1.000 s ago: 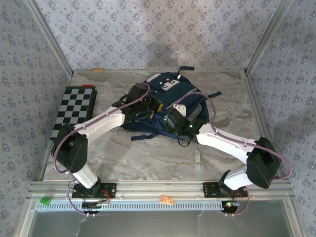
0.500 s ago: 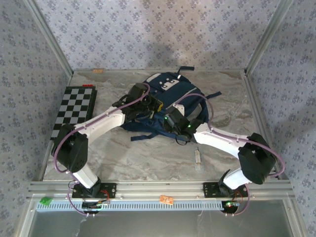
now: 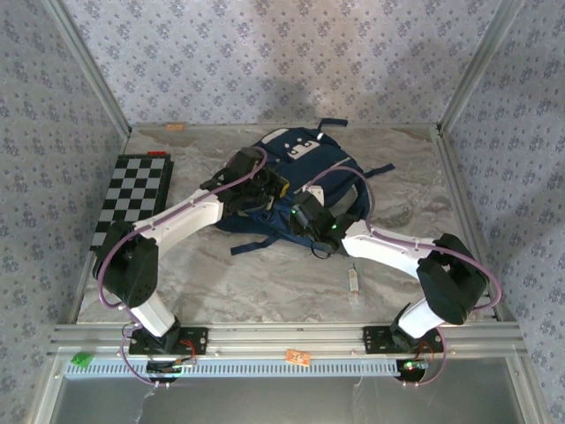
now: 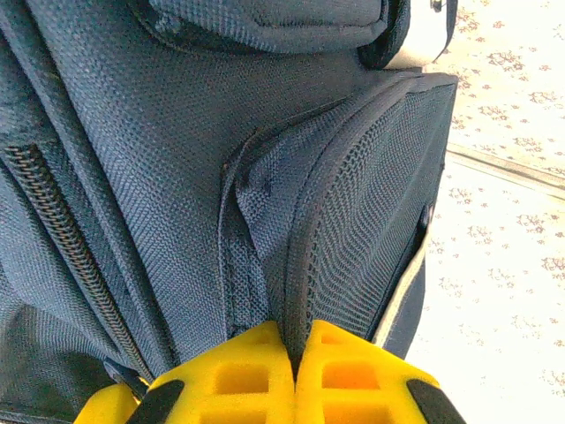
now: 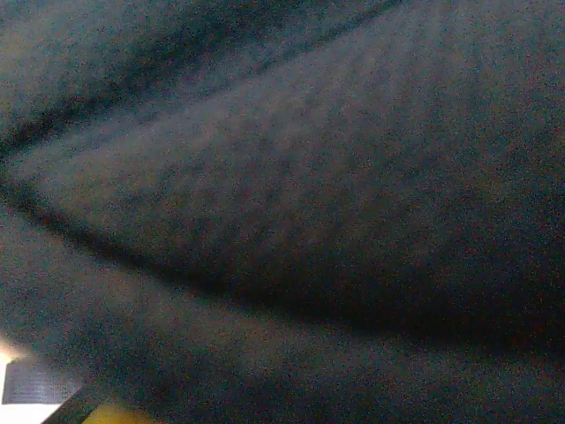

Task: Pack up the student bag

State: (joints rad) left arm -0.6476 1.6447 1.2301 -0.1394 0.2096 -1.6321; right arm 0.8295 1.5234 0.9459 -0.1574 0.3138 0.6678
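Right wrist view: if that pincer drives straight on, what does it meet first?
The student bag: its dark navy fabric lies close ahead, so contact looks near-immediate, though blur hides the exact gap.

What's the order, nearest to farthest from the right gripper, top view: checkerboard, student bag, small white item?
1. student bag, centre, under the right gripper.
2. small white item, near right.
3. checkerboard, far left edge.

student bag [image 4: 168, 177] matt woven cloth
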